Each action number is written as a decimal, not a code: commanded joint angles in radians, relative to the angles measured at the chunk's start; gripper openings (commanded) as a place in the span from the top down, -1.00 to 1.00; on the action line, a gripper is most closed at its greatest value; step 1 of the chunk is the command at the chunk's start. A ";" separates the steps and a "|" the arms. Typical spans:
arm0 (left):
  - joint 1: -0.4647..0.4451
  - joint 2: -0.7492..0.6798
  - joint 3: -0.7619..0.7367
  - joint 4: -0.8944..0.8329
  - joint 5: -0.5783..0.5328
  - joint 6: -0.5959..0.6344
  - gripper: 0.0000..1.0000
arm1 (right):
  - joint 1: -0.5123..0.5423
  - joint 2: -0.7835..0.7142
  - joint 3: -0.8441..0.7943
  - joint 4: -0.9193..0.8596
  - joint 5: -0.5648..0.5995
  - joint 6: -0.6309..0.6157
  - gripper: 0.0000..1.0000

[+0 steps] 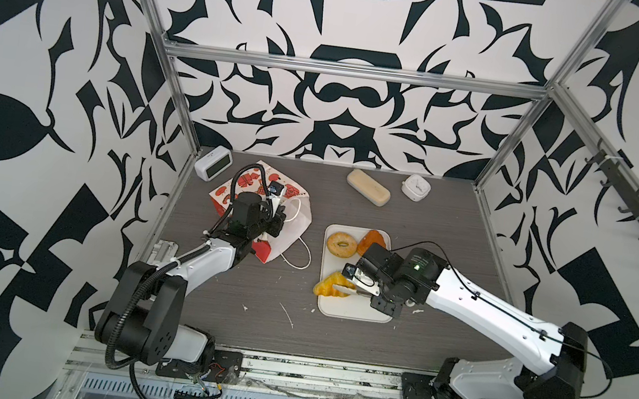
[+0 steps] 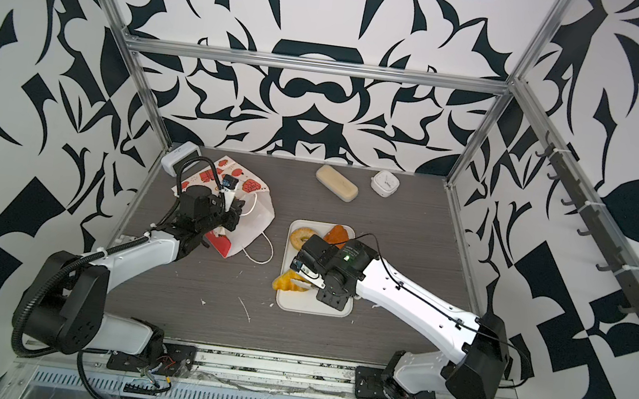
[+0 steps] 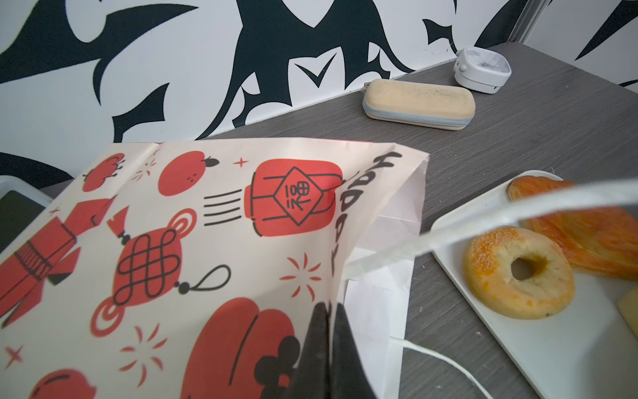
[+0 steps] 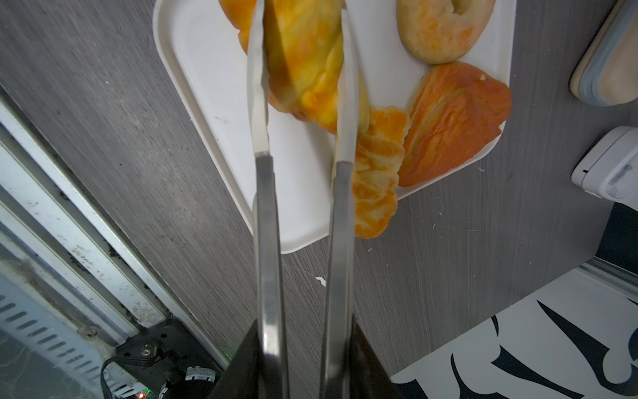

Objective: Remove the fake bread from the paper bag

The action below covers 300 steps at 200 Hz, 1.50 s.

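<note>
The paper bag [image 1: 298, 223] [image 2: 256, 217] lies at the back left, white with red printed motifs [image 3: 207, 224]. My left gripper [image 1: 277, 224] [image 3: 329, 305] is shut on the edge of the bag's mouth. My right gripper [image 1: 371, 285] [image 4: 303, 331] is shut on metal tongs [image 4: 267, 207]. The tongs' blades stand on both sides of a golden croissant [image 1: 329, 285] [image 4: 303, 69] at the near left edge of a white tray [image 1: 353, 312]. On the tray also lie a ring bagel [image 1: 330, 248] [image 3: 490, 276], a darker triangular puff [image 1: 373, 239] [image 4: 452, 124] and a braided twist [image 4: 376, 179].
A pale beige oblong block [image 1: 367, 187] and a small white clock [image 1: 416, 187] sit at the back of the table. A white digital clock [image 1: 213, 162] stands in the back left corner behind the bag. The bag's white cord handle [image 1: 302, 257] trails on the table towards the tray.
</note>
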 commanded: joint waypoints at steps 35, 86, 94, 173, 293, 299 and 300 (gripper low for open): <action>0.009 -0.033 -0.020 0.032 0.012 -0.018 1.00 | 0.005 -0.031 0.079 -0.030 -0.073 0.013 0.44; 0.012 -0.037 -0.021 0.032 0.012 -0.018 1.00 | -0.026 -0.029 0.155 -0.068 -0.197 0.074 0.44; 0.012 -0.036 -0.020 0.034 0.012 -0.018 1.00 | -0.037 -0.025 0.159 -0.071 -0.197 0.089 0.44; 0.017 -0.036 -0.026 0.038 0.014 -0.018 1.00 | -0.194 -0.003 0.154 -0.084 -0.409 0.306 0.46; 0.021 -0.020 -0.039 0.068 0.035 -0.031 1.00 | -0.324 -0.067 -0.049 0.034 -0.556 0.563 0.46; 0.022 -0.021 -0.039 0.068 0.036 -0.031 1.00 | -0.327 -0.067 -0.053 0.041 -0.561 0.564 0.45; 0.022 -0.021 -0.040 0.069 0.036 -0.030 1.00 | -0.327 -0.066 -0.053 0.042 -0.562 0.564 0.45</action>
